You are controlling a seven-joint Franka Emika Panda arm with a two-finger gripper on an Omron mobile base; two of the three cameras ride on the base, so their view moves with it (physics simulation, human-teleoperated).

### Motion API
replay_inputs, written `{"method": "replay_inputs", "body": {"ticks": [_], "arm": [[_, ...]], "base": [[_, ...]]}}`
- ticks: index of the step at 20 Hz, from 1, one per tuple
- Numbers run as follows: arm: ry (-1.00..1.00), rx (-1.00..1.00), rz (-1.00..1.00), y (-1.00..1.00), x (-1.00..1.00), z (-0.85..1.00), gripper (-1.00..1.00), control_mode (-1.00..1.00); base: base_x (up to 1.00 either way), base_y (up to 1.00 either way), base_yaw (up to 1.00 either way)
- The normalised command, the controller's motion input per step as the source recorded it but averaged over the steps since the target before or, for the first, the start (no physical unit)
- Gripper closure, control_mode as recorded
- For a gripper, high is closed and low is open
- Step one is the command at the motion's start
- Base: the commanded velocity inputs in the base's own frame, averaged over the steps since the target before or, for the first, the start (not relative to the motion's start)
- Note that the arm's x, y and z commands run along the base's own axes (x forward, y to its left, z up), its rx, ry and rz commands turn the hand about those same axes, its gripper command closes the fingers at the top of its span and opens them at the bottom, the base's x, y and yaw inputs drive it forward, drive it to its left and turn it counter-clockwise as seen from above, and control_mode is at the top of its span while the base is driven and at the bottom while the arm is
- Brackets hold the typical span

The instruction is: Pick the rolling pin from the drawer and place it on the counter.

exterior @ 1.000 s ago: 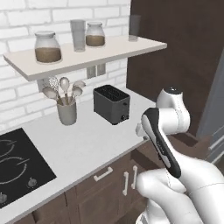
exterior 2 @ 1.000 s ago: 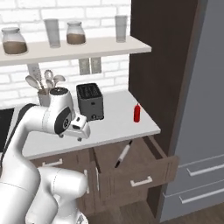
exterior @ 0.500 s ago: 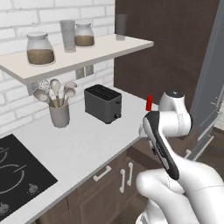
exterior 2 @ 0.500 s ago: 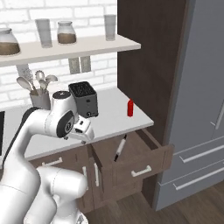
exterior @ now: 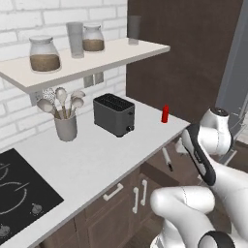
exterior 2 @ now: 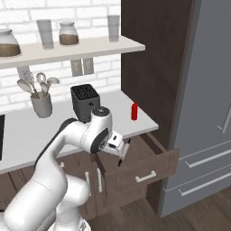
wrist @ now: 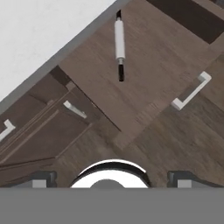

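Item, the drawer (exterior 2: 149,164): we find it pulled well out from under the right end of the counter (exterior: 92,160), its pale bar handle (wrist: 191,91) facing outward — open so that its contents can be reached from above. Item, the rolling pin (wrist: 119,40): it lies flat on the drawer floor toward the back, near the counter's edge, one dark end handle pointing into the open middle of the drawer; nothing touches it, and we judge it lies free for a grasp across its pale barrel. In the left base view the same pin (exterior: 167,158) shows just under the counter's lip. Item, the gripper (exterior 2: 121,146): it hangs above the open drawer, well clear of the pin and pointed down into the box, which we read as a position taken for looking and lining up before the descent. It holds nothing; its finger tips (wrist: 43,179) stand wide apart at the two lower corners of the hand view, the jaws fully spread. Item, on the counter: a dark toaster (exterior: 114,114), a small red bottle (exterior: 165,114) near the right end, and a grey cup of utensils (exterior: 65,127) to the left — between them bare worktop remains, where we judge the pin could be set.
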Motion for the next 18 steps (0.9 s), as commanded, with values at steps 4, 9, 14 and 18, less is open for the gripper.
{"method": "replay_inputs", "body": {"ticks": [4, 9, 14, 18], "arm": [[0.03, 0.01, 0.07, -0.4, 0.46, -0.08, -1.0, -1.0], [0.05, 0.0, 0.06, -0.43, 0.36, -0.1, -1.0, -1.0], [0.05, 0.0, 0.1, -0.46, 0.3, -0.33, -1.0, -1.0], [0.02, 0.0, 0.17, -0.29, 0.32, -0.57, -1.0, -1.0]], "base": [[0.0, 0.0, 0.0], [0.0, 0.0, 0.0], [0.0, 0.0, 0.0], [0.0, 0.0, 0.0]]}}
